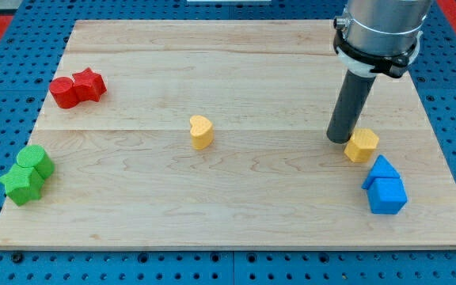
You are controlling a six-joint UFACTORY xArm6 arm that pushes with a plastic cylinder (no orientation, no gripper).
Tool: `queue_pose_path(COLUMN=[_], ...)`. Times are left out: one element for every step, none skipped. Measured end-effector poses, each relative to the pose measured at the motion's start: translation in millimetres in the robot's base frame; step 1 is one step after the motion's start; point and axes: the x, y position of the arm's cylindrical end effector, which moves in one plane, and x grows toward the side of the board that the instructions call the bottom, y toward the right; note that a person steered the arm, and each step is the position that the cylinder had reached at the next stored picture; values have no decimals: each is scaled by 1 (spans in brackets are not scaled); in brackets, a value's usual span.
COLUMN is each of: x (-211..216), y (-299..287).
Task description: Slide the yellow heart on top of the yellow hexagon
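**Tip beside the hexagon, heart well off toward the table's middle**

My tip [338, 140] rests on the table [236, 214] just to the view's left of the yellow hexagon [362, 146], near the right edge. The yellow heart [201, 131] sits around the table's centre, well apart from both, to the view's left. There are no fingers here, only a bare rod holding nothing. The heart likely needs pushing from its far left side, rightward toward the hexagon.

Single camera view, set above the near edge of the wooden board [236, 95], looking obliquely down and across it. Moderate range: the whole board is framed, blue pegboard [6, 87] bordering it. The arm enters from the view's top right.
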Motion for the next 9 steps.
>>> queue_pose_path(x=[0, -18, -12, 45, 28, -14, -21, -63, -82], y=[0, -1, -49, -117, -206, -215, -188, -243, -242])
